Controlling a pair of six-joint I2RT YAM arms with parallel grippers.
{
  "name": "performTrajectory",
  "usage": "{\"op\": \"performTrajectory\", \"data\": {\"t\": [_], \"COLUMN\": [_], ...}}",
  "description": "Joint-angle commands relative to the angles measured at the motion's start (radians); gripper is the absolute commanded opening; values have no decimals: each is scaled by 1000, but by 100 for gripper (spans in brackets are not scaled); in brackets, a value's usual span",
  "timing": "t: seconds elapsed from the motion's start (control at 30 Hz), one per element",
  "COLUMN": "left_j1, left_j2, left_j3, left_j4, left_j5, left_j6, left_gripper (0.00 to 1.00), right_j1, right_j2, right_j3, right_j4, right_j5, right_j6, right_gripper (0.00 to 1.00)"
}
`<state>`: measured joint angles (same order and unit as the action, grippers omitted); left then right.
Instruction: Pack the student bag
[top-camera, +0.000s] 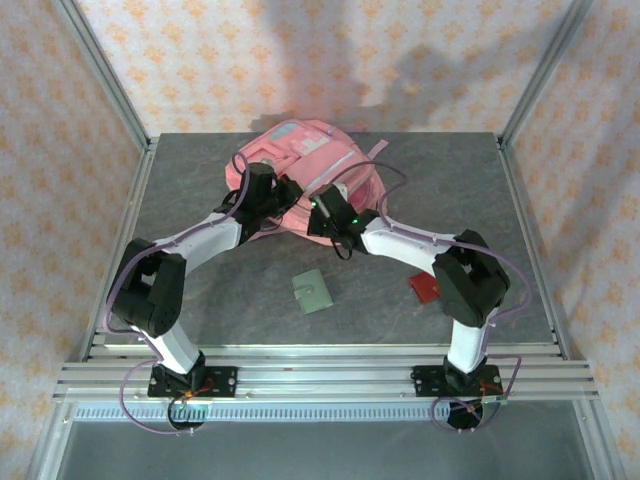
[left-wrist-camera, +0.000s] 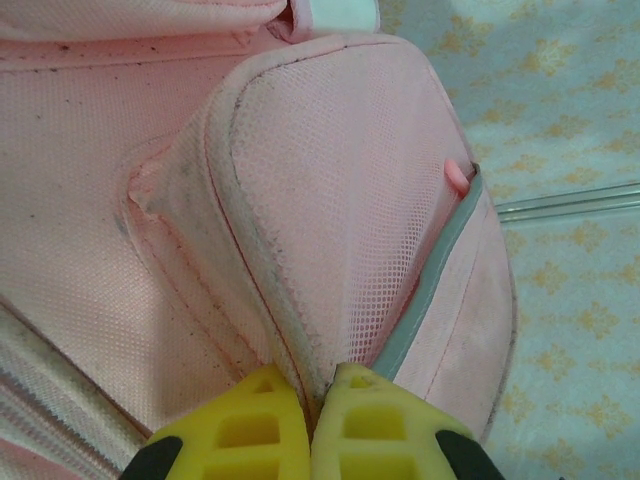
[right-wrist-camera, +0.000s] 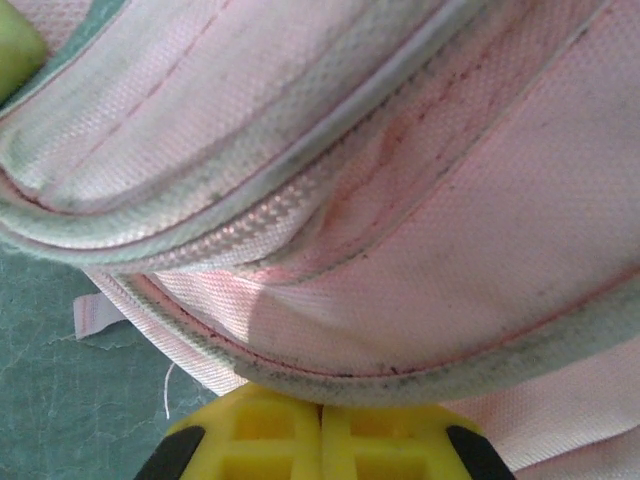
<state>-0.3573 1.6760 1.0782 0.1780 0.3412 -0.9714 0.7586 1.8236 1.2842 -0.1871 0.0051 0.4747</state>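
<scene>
The student bag (top-camera: 300, 160) is lying at the far middle of the grey counter (top-camera: 200, 300), its pink front facing up, with both arms reaching in to its near edge. The left claw (left-wrist-camera: 312, 395) is pinching shut on a seam ridge of the bag's mesh pocket. Its yellow fingertips are meeting with the piping running in between them, and a grey stripe is passing just to the right. The right claw (right-wrist-camera: 320, 408) is sitting with its fingers pressed together, tips touching a grey-trimmed edge of the bag; whether any fabric is caught between them cannot be told. From above, the two claws are working close together at the bag's near side. Nearer the arm bases, a green object (top-camera: 313, 293) is lying flat on the counter, well apart from the bag. A red object (top-camera: 424, 289) is showing partly from under the right arm's elbow.
</scene>
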Motion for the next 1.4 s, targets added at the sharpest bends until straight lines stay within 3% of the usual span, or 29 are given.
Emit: {"op": "performTrajectory", "data": {"t": [0.0, 0.3, 0.47, 0.53, 0.6, 0.73, 0.9, 1.03, 1.23, 1.37], "left_j1": [20, 38, 39, 35, 32, 1, -106, -158, -176, -181], "left_j2": [-83, -91, -85, -102, -137, -252, -354, -293, -200, -154], "left_j3": [25, 5, 2, -11, -46, -171, -367, -433, -401, -400], "left_j4": [81, 55, 54, 48, 46, 42, 83, 183, 309, 405], "left_j5": [10, 16, 35, 39, 34, -2, -109, -129, -199, -214], "left_j6": [20, 53, 53, 56, 59, 60, 10, -44, -34, -45], "left_gripper": [0, 0, 1, 29, 43, 48, 50, 52, 62, 63], "right_j1": [-14, -113, -103, -86, -66, -43, -43, -42, -42, -43], "right_j2": [-51, -163, -176, -177, -176, -169, -156, -152, -153, -156], "right_j3": [-39, -150, -159, -159, -155, -161, -174, -178, -187, -195], "right_j4": [-68, -91, -41, -13, 2, 41, 61, 72, 88, 98], "right_j5": [64, 64, -39, -77, -103, -159, -166, -181, -188, -196], "right_j6": [-30, -74, -106, -129, -143, -155, -156, -159, -152, -151], "right_gripper": [0, 0, 0, 0, 0, 0, 0, 0, 0, 0]}}
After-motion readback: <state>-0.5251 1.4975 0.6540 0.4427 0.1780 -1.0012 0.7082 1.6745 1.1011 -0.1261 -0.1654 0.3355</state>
